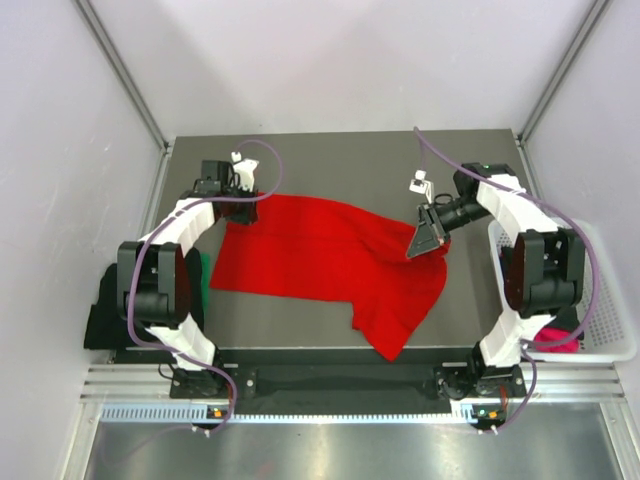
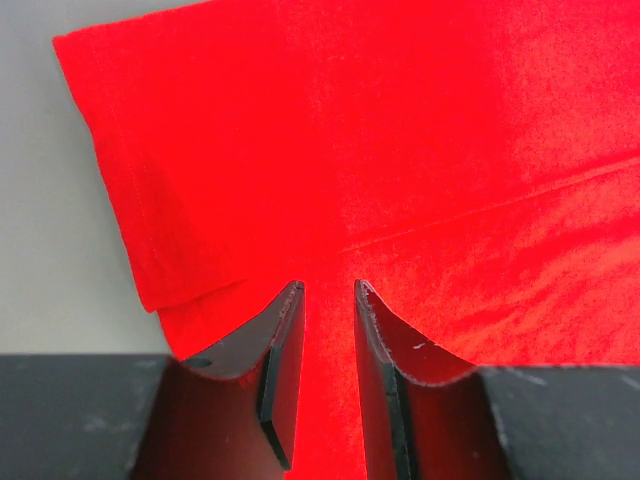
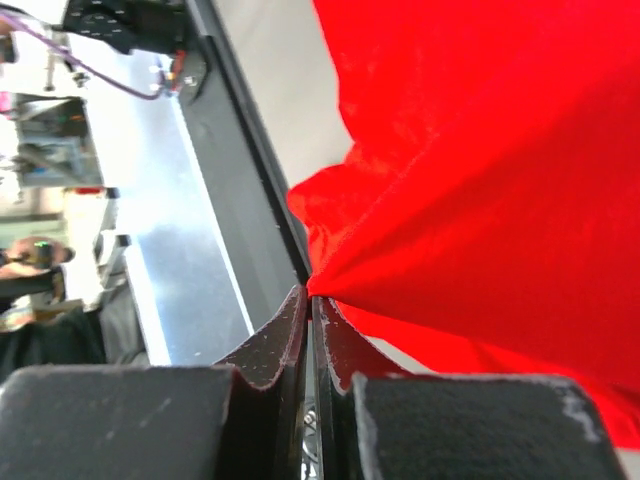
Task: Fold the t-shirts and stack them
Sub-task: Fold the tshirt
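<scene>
Where the right end effector (image 3: 311, 295) is clenched, its two fingertips meet on a pinch of the red t-shirt (image 1: 320, 262), and creases fan out from that pinch into the cloth ahead of it. Left end effector (image 2: 328, 292): fingers a narrow gap apart, tips over the red cloth, red showing all through the gap; whether it grips the cloth or only rests there cannot be told. Ahead of the left end effector: cloth lying flat, a hemmed sleeve off to the left, a seam running towards the gap. Between the two end effectors: the shirt's far edge, running from one to the other. The rest of the shirt spreads from them towards the arm bases over the grey desk (image 1: 340, 160), one lobe reaching the near edge. Outward of the right end effector, beyond its arm: a white mesh basket (image 1: 612, 300) beside the desk, magenta-pink cloth (image 1: 560, 343) inside. Inward of the left arm: a strip of green cloth (image 1: 204, 272), mostly hidden by that arm.
</scene>
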Action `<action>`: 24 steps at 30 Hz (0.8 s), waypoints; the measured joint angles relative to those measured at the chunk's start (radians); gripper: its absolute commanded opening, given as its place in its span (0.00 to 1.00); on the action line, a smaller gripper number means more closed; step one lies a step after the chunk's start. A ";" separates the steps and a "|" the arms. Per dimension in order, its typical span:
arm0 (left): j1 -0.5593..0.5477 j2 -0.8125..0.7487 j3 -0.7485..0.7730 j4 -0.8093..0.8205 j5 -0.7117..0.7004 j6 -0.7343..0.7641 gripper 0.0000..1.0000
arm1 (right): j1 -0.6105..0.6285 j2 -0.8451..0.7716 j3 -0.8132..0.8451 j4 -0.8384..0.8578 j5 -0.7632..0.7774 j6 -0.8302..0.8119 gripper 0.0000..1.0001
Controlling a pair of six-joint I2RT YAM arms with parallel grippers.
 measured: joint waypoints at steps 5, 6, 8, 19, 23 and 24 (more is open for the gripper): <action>-0.002 0.000 0.000 -0.007 0.102 -0.001 0.34 | 0.000 0.039 0.002 -0.016 -0.053 -0.039 0.01; -0.006 0.001 0.005 -0.019 0.153 -0.002 0.35 | 0.000 0.043 0.006 -0.022 -0.056 -0.043 0.01; -0.037 0.010 0.029 -0.053 0.247 -0.003 0.36 | 0.000 0.051 0.019 -0.026 -0.061 -0.051 0.01; -0.599 0.220 0.233 -0.074 0.283 0.030 0.44 | -0.048 0.192 0.127 -0.034 -0.078 -0.076 0.00; -0.635 0.323 0.296 -0.090 0.239 0.019 0.43 | -0.083 0.221 0.133 -0.034 -0.077 -0.074 0.00; -0.634 0.338 0.300 -0.089 0.230 0.014 0.44 | -0.094 0.226 0.133 -0.034 -0.076 -0.071 0.00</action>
